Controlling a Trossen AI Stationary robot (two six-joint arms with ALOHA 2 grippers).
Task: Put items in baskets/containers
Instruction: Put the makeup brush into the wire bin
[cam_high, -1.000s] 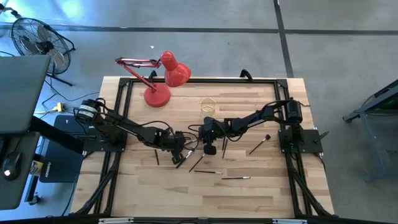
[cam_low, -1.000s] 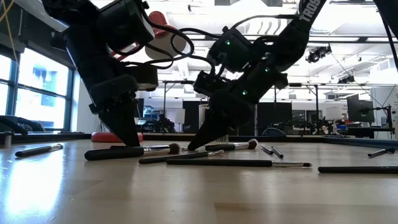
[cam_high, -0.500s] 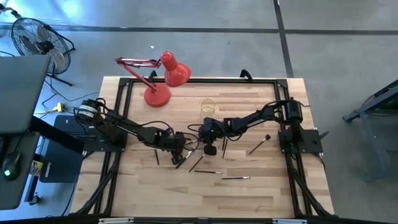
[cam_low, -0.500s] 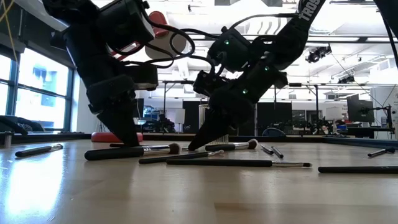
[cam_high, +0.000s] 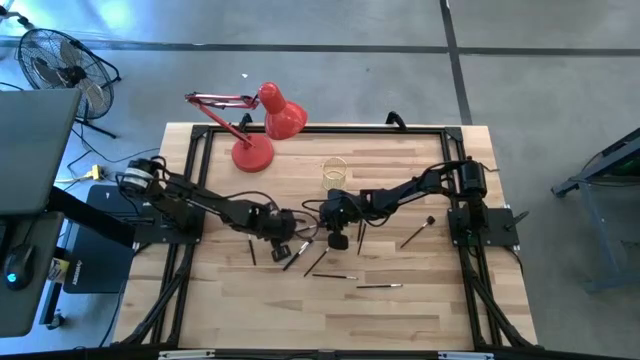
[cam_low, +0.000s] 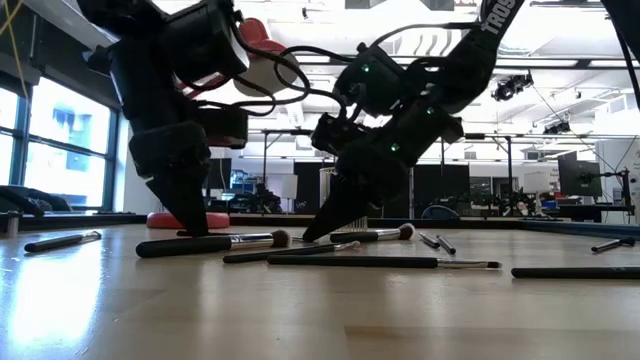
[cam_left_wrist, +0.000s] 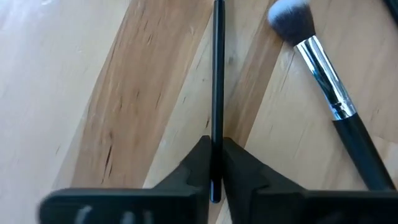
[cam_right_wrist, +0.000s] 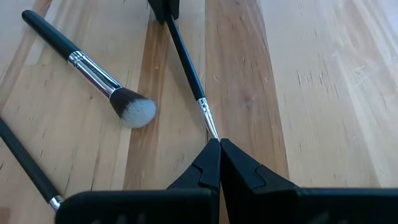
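A thin black brush (cam_left_wrist: 217, 74) lies on the wooden table between my two grippers. My left gripper (cam_left_wrist: 214, 163) is shut on its handle end. My right gripper (cam_right_wrist: 219, 147) is shut, its fingertips at the brush's bristle end. A thicker brush (cam_left_wrist: 323, 87) with a silver ferrule and a fluffy tip lies flat beside them. Both grippers stand at the table's middle (cam_high: 288, 240) (cam_high: 318, 224), tips down at the tabletop (cam_low: 197, 228) (cam_low: 312, 235). The gold wire cup (cam_high: 333, 170) stands upright behind them, toward the far edge. My left gripper pinches the thin brush's handle (cam_left_wrist: 217, 140) near its free end between its two fingers. The fingers come steeply from above and lie along the handle. The brush lies flat on the table. My right gripper's shut fingertips (cam_right_wrist: 211, 155) meet the brush's metal neck and bristle end (cam_right_wrist: 210, 127), slanting down from the table's right. Whether the tip is pinched or pressed under them, I cannot tell.
Several more brushes lie loose on the table's near half (cam_high: 378, 285) (cam_high: 417, 233) (cam_high: 330, 274) (cam_high: 252, 250). A red desk lamp (cam_high: 262, 125) stands at the far left. A black frame (cam_high: 320, 130) runs round the table's edges.
My left gripper has tipped more steeply downward in place, and its fingers have come together on the thin brush's handle. The brush stays flat on the table.
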